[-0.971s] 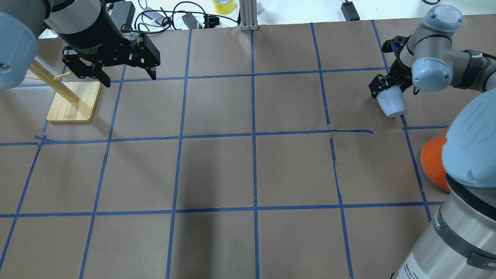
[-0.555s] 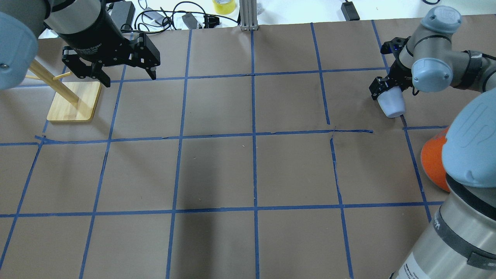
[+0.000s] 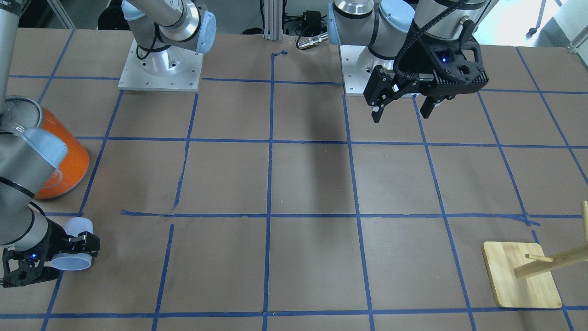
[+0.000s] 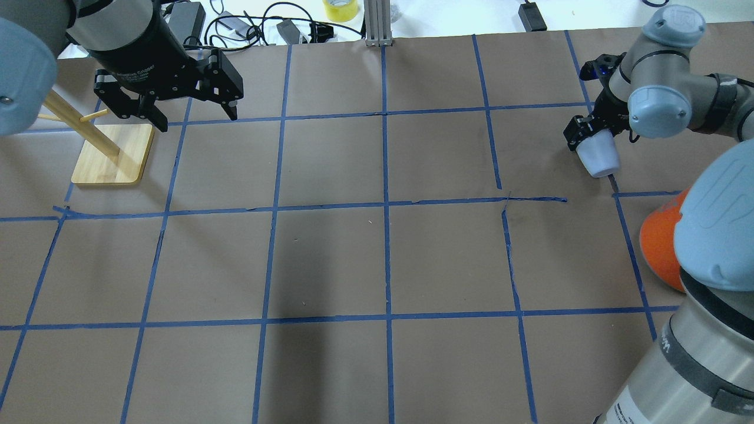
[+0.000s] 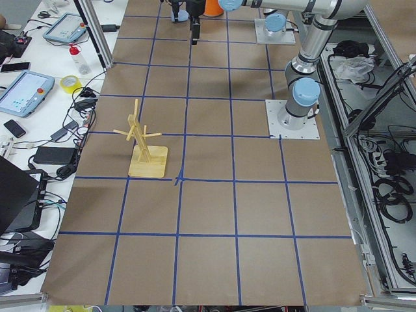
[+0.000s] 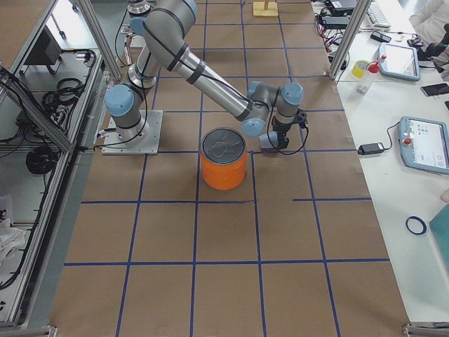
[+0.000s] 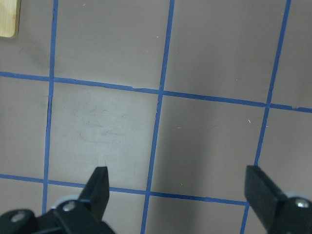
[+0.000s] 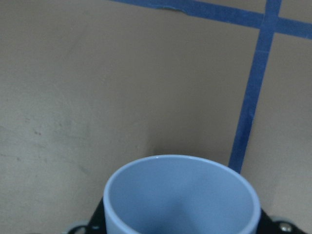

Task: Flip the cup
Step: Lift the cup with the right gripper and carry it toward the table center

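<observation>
The cup (image 4: 599,162), a small pale blue tumbler, is held in my right gripper (image 4: 591,141) at the table's right far side. It is tipped over onto its side. Its open mouth (image 8: 180,195) faces the right wrist camera, and its rim (image 3: 71,263) points away from the robot's base. It hangs low over the brown paper; I cannot tell whether it touches. It also shows in the exterior right view (image 6: 266,140), just behind the can. My left gripper (image 4: 197,121) is open and empty, high over the left far side (image 3: 400,117), with only paper between its fingers (image 7: 100,178).
A large orange can (image 4: 657,241) with a silver lid (image 6: 224,147) stands close to the cup, toward the robot. A wooden peg stand (image 4: 112,156) stands at the left far side (image 3: 519,276). Cables and a yellow tape roll (image 4: 340,9) lie beyond the far edge.
My right gripper has shifted slightly with the cup, which has turned a little. The left arm has not moved.
</observation>
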You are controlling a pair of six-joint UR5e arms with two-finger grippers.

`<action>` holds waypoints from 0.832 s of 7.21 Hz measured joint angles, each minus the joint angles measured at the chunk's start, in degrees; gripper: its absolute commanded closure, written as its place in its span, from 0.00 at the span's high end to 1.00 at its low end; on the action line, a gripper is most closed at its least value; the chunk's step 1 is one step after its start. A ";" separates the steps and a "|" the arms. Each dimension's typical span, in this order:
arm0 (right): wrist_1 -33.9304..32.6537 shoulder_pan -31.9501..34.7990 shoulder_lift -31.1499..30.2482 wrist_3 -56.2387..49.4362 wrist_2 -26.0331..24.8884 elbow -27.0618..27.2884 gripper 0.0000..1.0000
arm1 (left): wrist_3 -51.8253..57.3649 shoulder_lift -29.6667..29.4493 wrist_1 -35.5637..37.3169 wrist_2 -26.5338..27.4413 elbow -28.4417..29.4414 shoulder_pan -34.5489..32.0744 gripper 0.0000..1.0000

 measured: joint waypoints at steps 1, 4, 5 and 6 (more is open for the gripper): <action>0.76 0.74 -1.35 -1.59 0.40 -0.05 0.29 | -0.06 0.00 0.00 0.00 -0.01 0.00 1.00; 1.32 7.77 -4.47 -8.11 0.99 -0.23 0.25 | -0.17 0.00 0.21 0.00 0.02 0.05 1.00; 1.29 12.26 -5.66 -10.07 0.93 -0.43 0.23 | -0.19 0.00 0.27 0.00 0.02 0.03 1.00; 1.07 16.21 -6.20 -12.53 1.10 -0.72 0.23 | -0.19 0.00 0.32 0.00 0.02 0.01 1.00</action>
